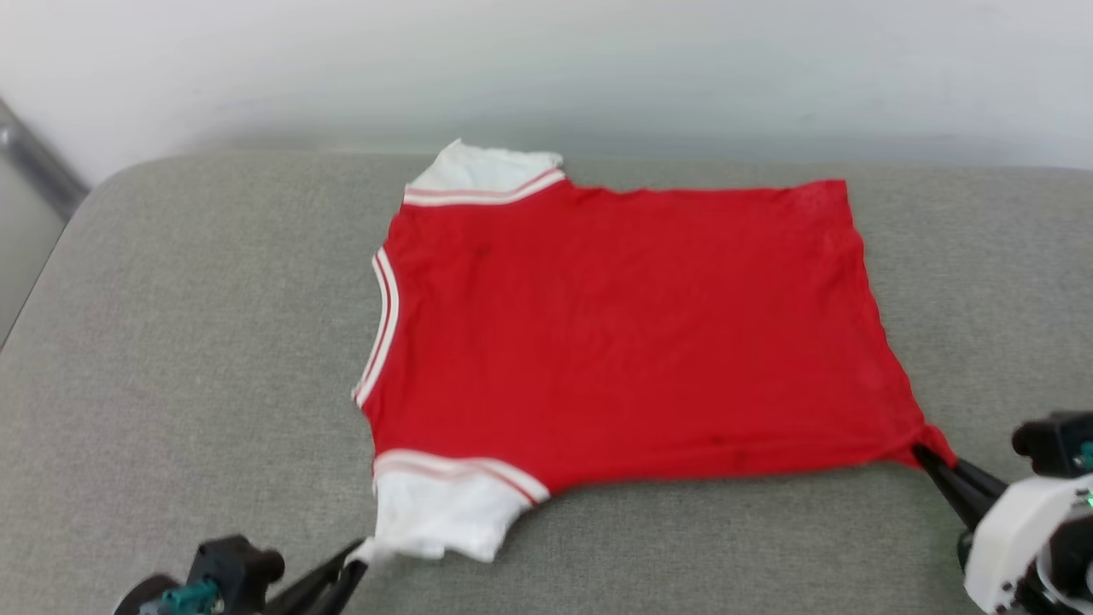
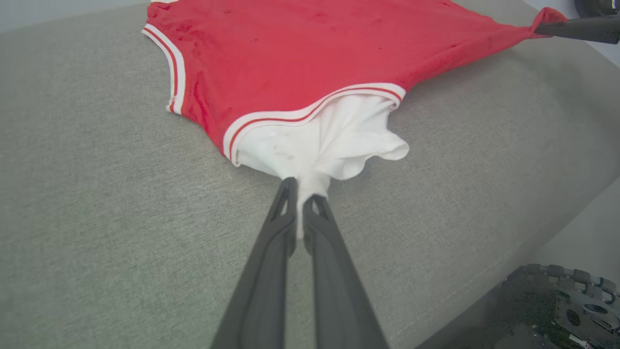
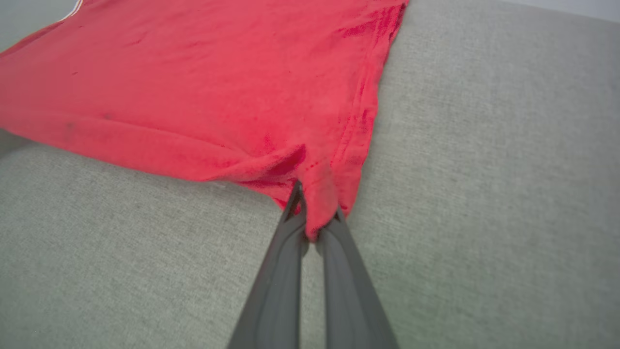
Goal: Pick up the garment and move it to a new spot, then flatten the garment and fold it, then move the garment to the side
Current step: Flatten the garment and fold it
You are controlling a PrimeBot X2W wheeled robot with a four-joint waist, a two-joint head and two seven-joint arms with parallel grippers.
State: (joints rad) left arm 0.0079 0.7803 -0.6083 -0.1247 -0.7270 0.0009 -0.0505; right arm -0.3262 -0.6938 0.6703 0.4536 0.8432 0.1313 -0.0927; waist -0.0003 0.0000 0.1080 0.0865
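Note:
The garment (image 1: 615, 333) is a red T-shirt with white sleeves and striped trim, spread flat on a grey cushion with its plain red side up and its collar toward the left. My left gripper (image 1: 357, 555) is shut on the edge of the near white sleeve (image 2: 315, 145), which bunches at its fingertips (image 2: 289, 186). At the lower right, my right gripper (image 1: 924, 454) is shut on the garment's near hem corner (image 3: 319, 194), pulling it into a point. The other white sleeve (image 1: 482, 169) lies at the far edge.
The grey cushion (image 1: 213, 342) has free fabric to the left, right and front of the shirt. A pale wall (image 1: 546, 68) rises behind it. The cushion's front edge and part of the robot's dark base (image 2: 557, 310) show in the left wrist view.

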